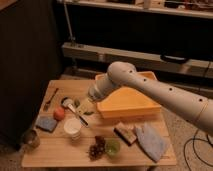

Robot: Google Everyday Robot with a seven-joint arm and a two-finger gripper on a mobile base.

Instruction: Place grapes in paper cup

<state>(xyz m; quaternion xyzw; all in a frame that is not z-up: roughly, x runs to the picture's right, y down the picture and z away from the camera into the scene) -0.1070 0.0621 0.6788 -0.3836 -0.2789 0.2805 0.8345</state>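
The grapes [96,148], a small dark reddish-brown bunch, lie on the wooden table [55,156] near its front edge, touching or almost touching the small green bowl [112,147] on their right. The white paper cup [73,127] stands upright to the left of the grapes, a little further back. My gripper [84,106] hangs from the white arm [150,90] above the table's middle, behind and to the right of the cup and well behind the grapes. Nothing shows in the gripper.
An orange bin [127,102] stands at the back right, right beside the arm. An orange-red fruit [59,114], a blue sponge [46,123] and a dark shiny cup [31,139] lie left. A white scoop [71,107], a brown block [125,133] and a grey-blue cloth [150,141] are also there.
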